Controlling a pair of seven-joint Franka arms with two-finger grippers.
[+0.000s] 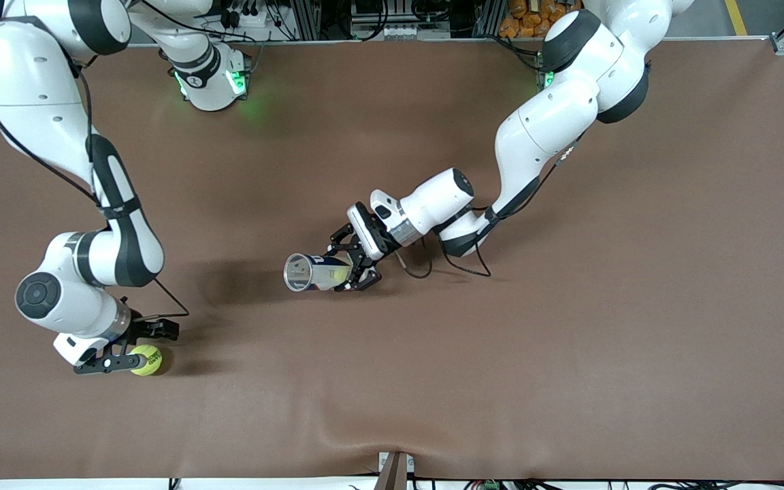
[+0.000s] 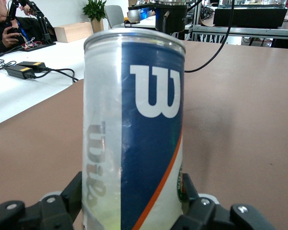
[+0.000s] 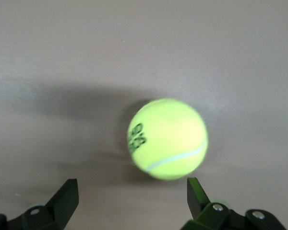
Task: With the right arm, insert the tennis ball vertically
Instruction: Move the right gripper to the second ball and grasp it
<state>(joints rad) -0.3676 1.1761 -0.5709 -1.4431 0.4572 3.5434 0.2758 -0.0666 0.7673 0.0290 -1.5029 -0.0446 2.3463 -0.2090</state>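
Jaws of right gripper (image 1: 135, 348) spread wide above tennis ball (image 1: 146, 359), on counter near front edge, right arm's end. Left gripper (image 1: 351, 267) clamped on ball can (image 1: 317, 271), mid-counter. Light, fuzzy, springy; squeeze across middle.

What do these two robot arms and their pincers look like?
Both arms are glossy white, built of rounded segments with black bands at the joints. Thin black cables run along them, and green lights glow at their bases. Each ends in a black metal two-fingered pincer on a white wrist block: the left pincer and the right pincer look alike.
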